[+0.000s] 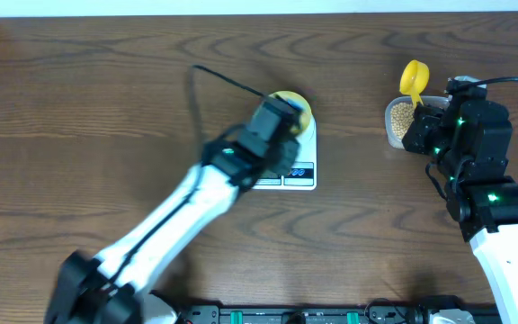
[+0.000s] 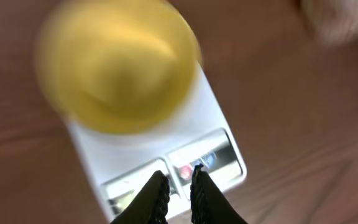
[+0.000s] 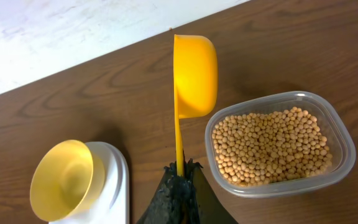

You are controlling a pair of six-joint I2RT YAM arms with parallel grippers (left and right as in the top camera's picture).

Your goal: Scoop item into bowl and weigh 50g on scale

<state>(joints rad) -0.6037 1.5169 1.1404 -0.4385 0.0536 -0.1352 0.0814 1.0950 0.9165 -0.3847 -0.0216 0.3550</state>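
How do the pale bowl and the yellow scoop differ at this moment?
The bowl is pale yellow; the scoop is a brighter orange-yellow. The bowl has no handle; the scoop has a long thin one. The bowl sits on the scale; the scoop is clamped by its handle in the right gripper. Both are round, yellow cups.

Dark brown counter [image 1: 79, 90], wavy wood grain. Plain pale yellow round bowl [image 3: 64, 180]. Flat white plastic scale [image 2: 142, 149], with red mark [image 2: 185, 172] and blue mark [image 2: 207, 160] near the display. Bright yellow plastic scoop [image 3: 194, 65]. Beige-tan round beans [image 3: 269, 146] in clear plastic tub [image 3: 344, 143]. Black left hand [image 2: 178, 194], black right hand [image 3: 180, 177].
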